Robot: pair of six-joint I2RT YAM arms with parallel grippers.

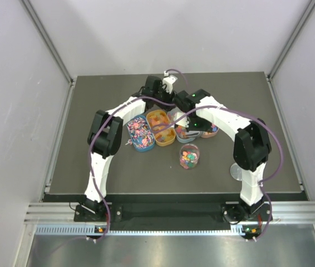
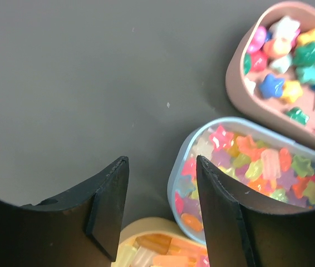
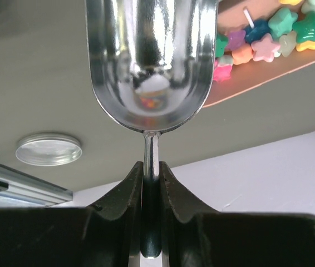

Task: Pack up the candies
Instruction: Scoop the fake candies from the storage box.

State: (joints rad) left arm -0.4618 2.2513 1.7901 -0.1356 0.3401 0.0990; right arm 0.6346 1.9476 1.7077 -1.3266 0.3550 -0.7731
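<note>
The candies (image 2: 241, 161) lie in oval trays grouped about the middle of the table (image 1: 90, 94). A light-blue tray (image 2: 175, 167) and a pink tray (image 2: 236, 83) are side by side, and a yellow tray (image 2: 146, 227) is just beside them. More candies are in the clear jar (image 1: 189, 156), nearer to the front edge. The right gripper (image 3: 152, 178) is closed narrowly on the handle of a metal scoop (image 3: 149, 67). The left gripper (image 2: 162, 164) has its jaws apart with nothing between them, over bare table next to the light-blue tray. A round lid (image 3: 49, 149) lies near the front right corner
</note>
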